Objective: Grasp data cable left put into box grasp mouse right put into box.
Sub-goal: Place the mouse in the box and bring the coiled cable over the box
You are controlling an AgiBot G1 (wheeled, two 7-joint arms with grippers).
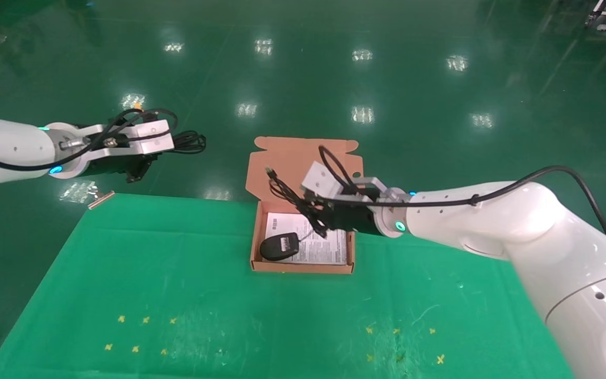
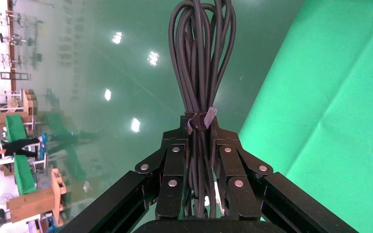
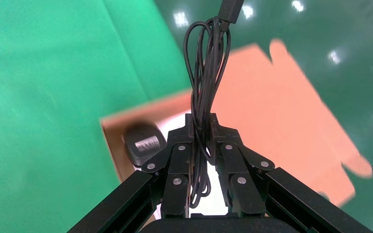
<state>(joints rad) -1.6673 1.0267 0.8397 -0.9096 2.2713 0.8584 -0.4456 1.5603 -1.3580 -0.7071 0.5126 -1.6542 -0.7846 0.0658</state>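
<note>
left end effector [image 1: 142,158]: clamped on the data cable [image 1: 187,142], held off the surface's [image 1: 177,295] far left edge
right end effector [image 1: 320,217]: over the box [image 1: 303,266], pinching the mouse's cord [image 3: 205,73]
mouse [image 1: 279,246]: apparently resting inside the box

My two arms are glossy white shells with black cables clipped along them, teal-lit wrist rings, silver camera brackets, and black linkage grippers, left gripper [image 2: 201,141] and right gripper [image 3: 201,133], studded with round silver screws.

Bright overhead lamps glare off the glossy green floor [image 1: 334,79]; the right wrist view is motion-blurred.
</note>
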